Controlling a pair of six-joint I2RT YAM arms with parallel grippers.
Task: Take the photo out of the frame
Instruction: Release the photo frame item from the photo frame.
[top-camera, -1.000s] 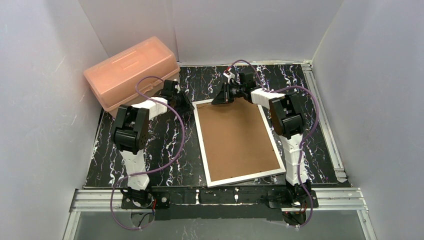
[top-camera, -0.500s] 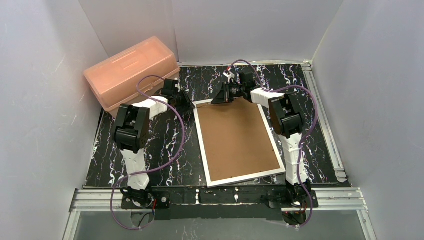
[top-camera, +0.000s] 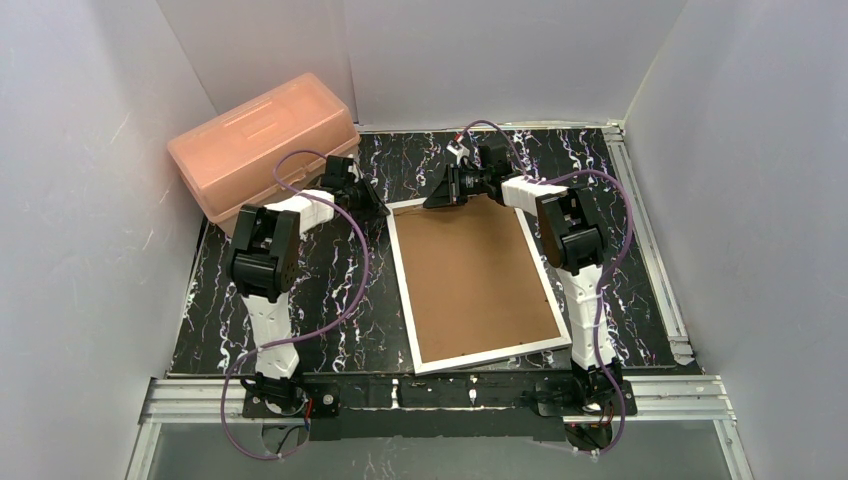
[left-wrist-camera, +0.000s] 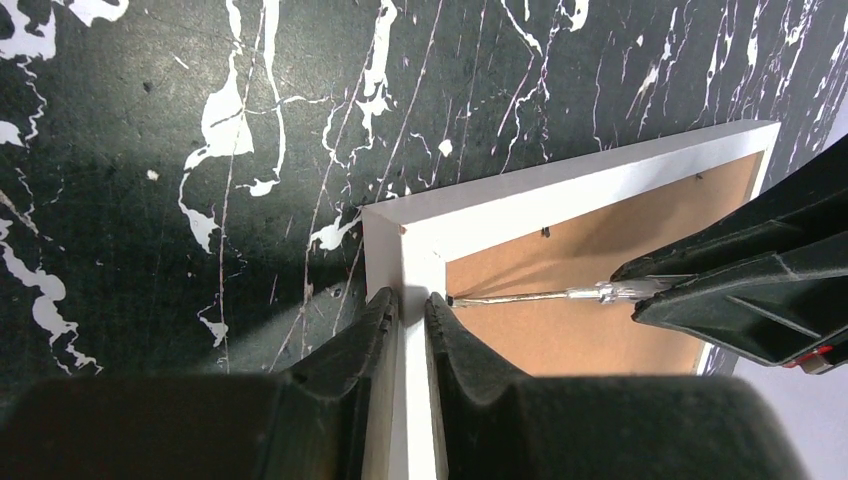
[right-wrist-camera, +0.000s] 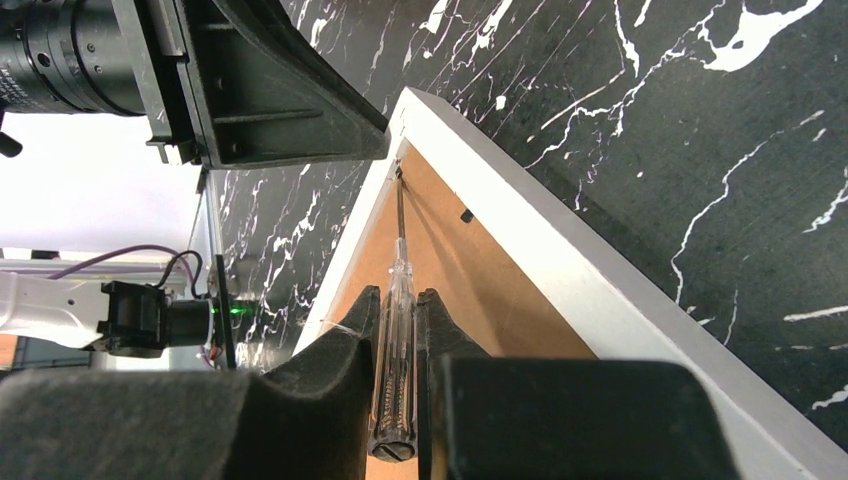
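Frame (top-camera: 478, 283) lies flat on the table (top-camera: 410, 160), brown back up, with a white edge all round. In the top view you see the whole of it. Its near end is close to the arm bases and its far end is under both arms. You also see the pink box (top-camera: 262, 140) at the far left, well apart from the frame. From up there you cannot tell what the pincers are doing (they are just dark lumps at the far edge).

Look at the left wrist view and it is plain. The left pincer (left-wrist-camera: 408, 300) is clenched on the white edge of the frame, just beside the far left corner. One finger is on the outside and one is on the brown side.

The right wrist view shows you best what the other arm has. The right pincer (right-wrist-camera: 397, 295) is grasping a screwdriver (right-wrist-camera: 393, 350) with a clear handle. Its thin metal tip reaches into that same corner, where the brown back meets the white edge. In the left wrist view the tip ends right beside the left pincer's inner finger.

So the far left corner of the frame sits between your two pincers, and the rest of it runs back toward the arm bases.
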